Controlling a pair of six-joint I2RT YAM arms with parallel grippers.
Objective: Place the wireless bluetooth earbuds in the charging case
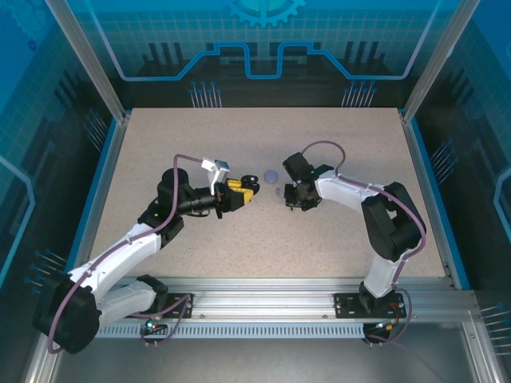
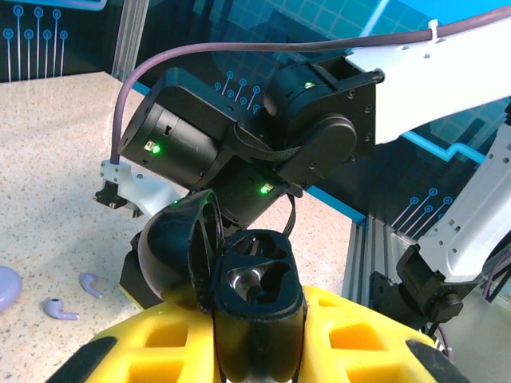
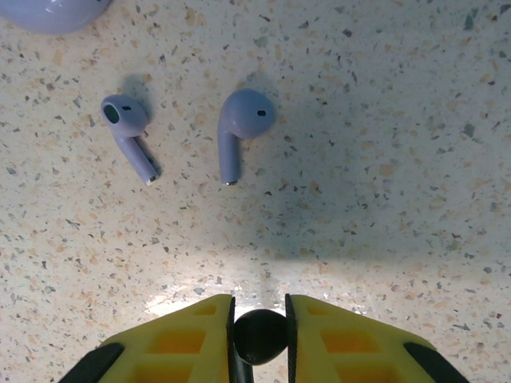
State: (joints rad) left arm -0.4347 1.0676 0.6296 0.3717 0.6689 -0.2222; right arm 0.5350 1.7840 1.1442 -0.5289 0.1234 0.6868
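My left gripper (image 2: 255, 339) is shut on a black charging case (image 2: 254, 279). The case's lid (image 2: 169, 246) is swung open to the left, and its two wells look empty. My right gripper (image 3: 259, 323) is shut on a black earbud (image 3: 259, 337), held a little above the table. Two pale lilac earbuds (image 3: 128, 128) (image 3: 242, 124) lie side by side on the table just ahead of the right gripper. In the top view the left gripper (image 1: 243, 194) and the right gripper (image 1: 294, 196) face each other at mid-table, a short gap apart.
A round lilac case (image 1: 272, 176) lies closed on the table just beyond the lilac earbuds (image 1: 277, 191). In the left wrist view the right arm's wrist (image 2: 239, 136) looms close behind the held case. A blue rim (image 1: 96, 191) borders the speckled table.
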